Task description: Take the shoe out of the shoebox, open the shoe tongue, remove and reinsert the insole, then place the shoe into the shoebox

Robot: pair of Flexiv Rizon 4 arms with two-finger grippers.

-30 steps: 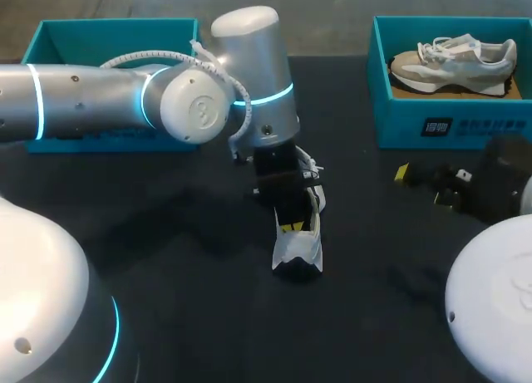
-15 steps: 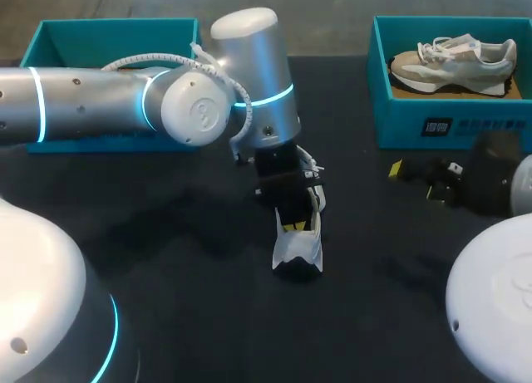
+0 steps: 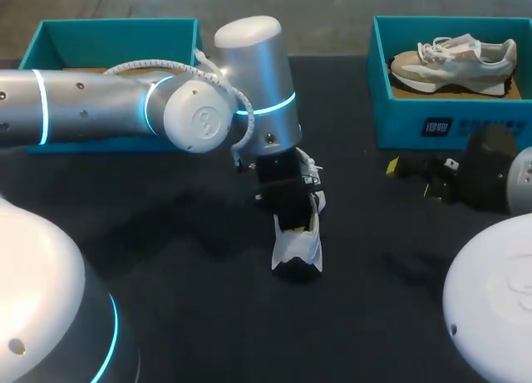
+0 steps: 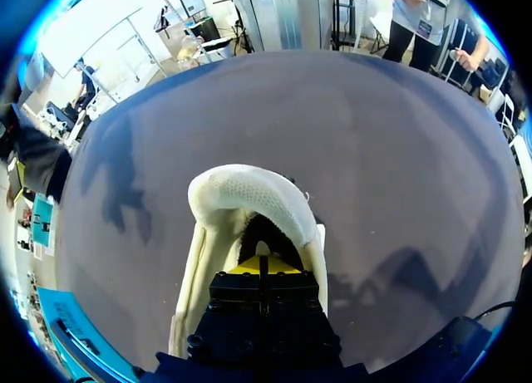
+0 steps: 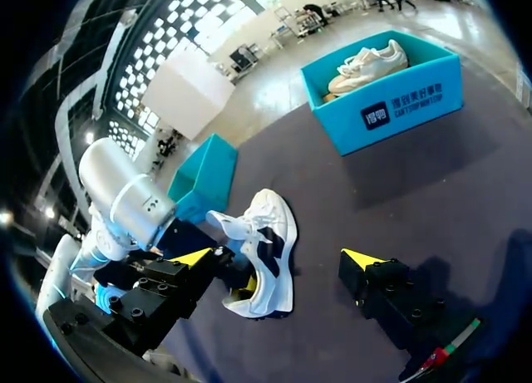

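Sitting inside the shoe [image 4: 241,192] — left claw [image 4: 260,265] | shoe rests on table [image 3: 166,233]

A robot lab, my left arm [image 3: 91,109] and right arm [image 3: 490,300] over a black table [image 3: 166,233], teal shoeboxes [image 3: 399,121] at its far corners.

White shoe [image 3: 298,248] with black side panels, upright on its sole at the middle of the dark counter [image 3: 166,258], laces loose, teal shoebox [image 3: 50,42] open at the far left, well apart from it, second teal shoebox [image 3: 416,121] at the far right holding a grey sneaker [image 3: 453,61]
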